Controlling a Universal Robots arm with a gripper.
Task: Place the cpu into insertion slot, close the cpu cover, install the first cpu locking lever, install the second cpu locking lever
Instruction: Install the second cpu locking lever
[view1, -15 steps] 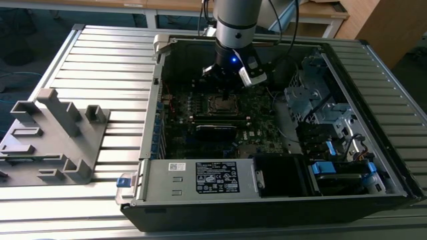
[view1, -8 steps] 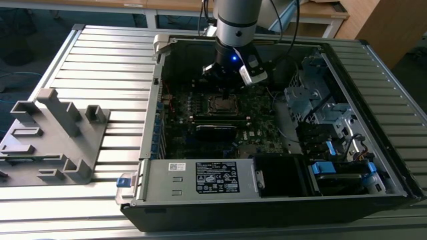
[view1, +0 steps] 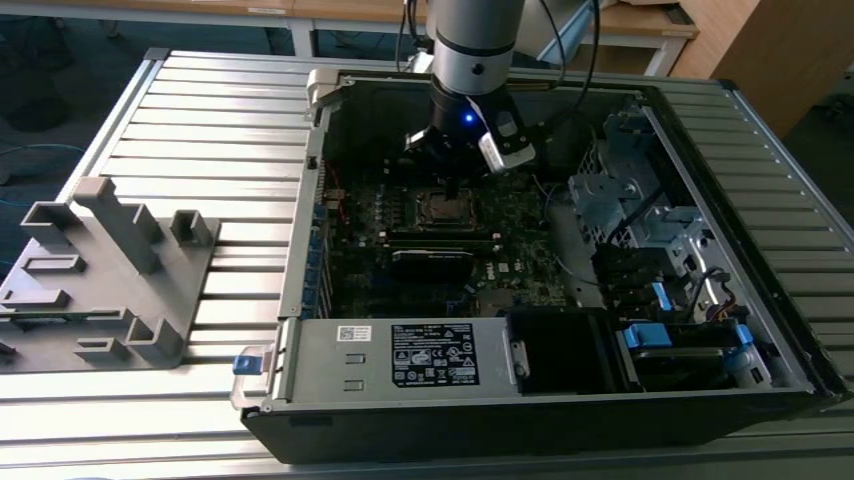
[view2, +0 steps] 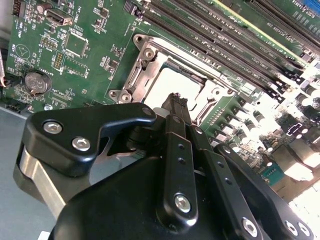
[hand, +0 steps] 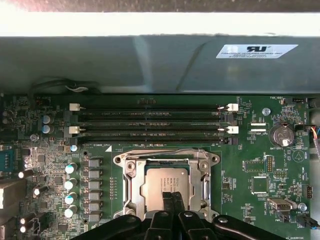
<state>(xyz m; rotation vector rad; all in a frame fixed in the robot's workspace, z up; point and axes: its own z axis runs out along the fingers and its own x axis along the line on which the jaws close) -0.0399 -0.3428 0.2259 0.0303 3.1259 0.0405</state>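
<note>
Grey cpu (hand: 163, 184) flat in socket, silver cpu cover (hand: 166, 165) closed around it.

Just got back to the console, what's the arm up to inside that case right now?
The arm has its pincer down inside the open computer case, right over the motherboard's socket. In the first wrist view the cpu lies in the socket with the silver cpu cover framing it, and the pincer tips sit over the chip's near edge. Whether they touch it isn't clear.

Gripper (hand: 171, 196) downward (fingers together)
</note>
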